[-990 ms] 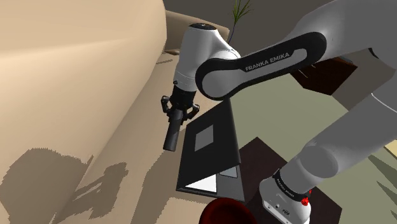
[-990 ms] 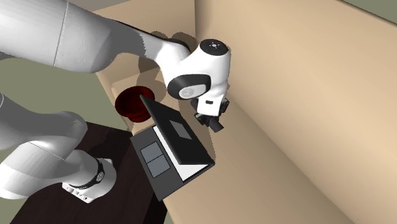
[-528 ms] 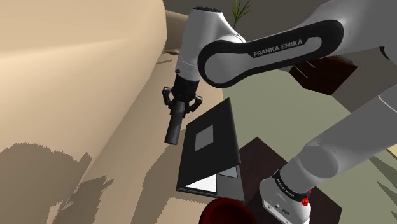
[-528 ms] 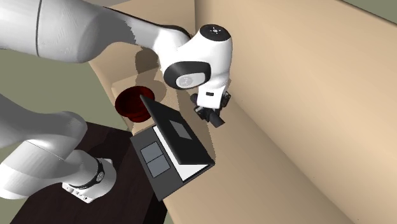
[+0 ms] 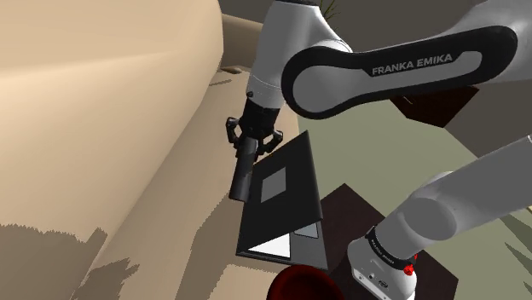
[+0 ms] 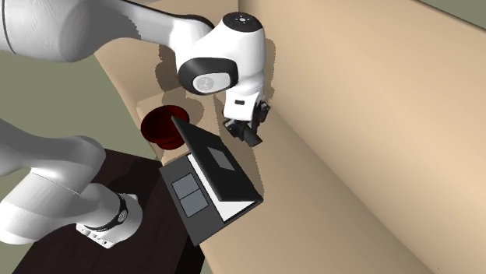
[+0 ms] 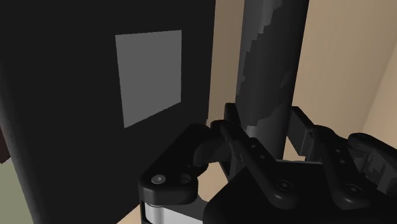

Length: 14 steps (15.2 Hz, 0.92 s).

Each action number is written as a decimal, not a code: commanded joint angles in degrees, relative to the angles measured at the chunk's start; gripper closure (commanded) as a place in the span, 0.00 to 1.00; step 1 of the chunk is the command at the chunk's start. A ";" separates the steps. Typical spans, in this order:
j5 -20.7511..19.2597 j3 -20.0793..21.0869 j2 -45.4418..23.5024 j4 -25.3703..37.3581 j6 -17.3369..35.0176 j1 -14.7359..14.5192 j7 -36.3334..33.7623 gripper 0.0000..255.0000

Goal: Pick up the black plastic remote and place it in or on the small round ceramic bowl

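Remote (image 5: pixel 243 175) hangs lengthwise from the gripper (image 5: pixel 248 141), fingers clamped on its upper end, above the tan surface at nine o'clock of the open laptop (image 5: pixel 294 170). I'd carry it high and wide of that lid — then down to the dark red bowl (image 5: pixel 303 284) at five o'clock. The shoulder view's edge cuts the bowl off, so its depth is hard to read.

White, glossy Franka arm (image 5: pixel 290 43); dark grey joint band (image 5: pixel 401 72) lettered FRANKA EMIKA in white. Black base collar (image 5: pixel 381 253) with red mark. Mostly black claw (image 7: pixel 267 130), round screw heads behind its fingers.
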<state>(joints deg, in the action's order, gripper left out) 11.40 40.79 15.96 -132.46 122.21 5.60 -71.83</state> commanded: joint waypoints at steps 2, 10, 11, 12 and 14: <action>4.37 -0.26 6.11 -4.89 -0.46 -3.16 0.22 1.00; 13.74 -0.29 21.37 -14.98 -4.75 -13.90 -2.93 1.00; 14.73 -0.14 23.13 -15.96 -5.47 -15.35 -3.68 1.00; 15.70 0.04 24.85 -16.87 -6.23 -16.81 -4.51 1.00; 17.56 0.54 28.17 -18.48 -7.81 -19.77 -6.38 1.00</action>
<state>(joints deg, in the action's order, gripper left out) 28.06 40.95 42.92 -150.11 114.75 -12.98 -77.40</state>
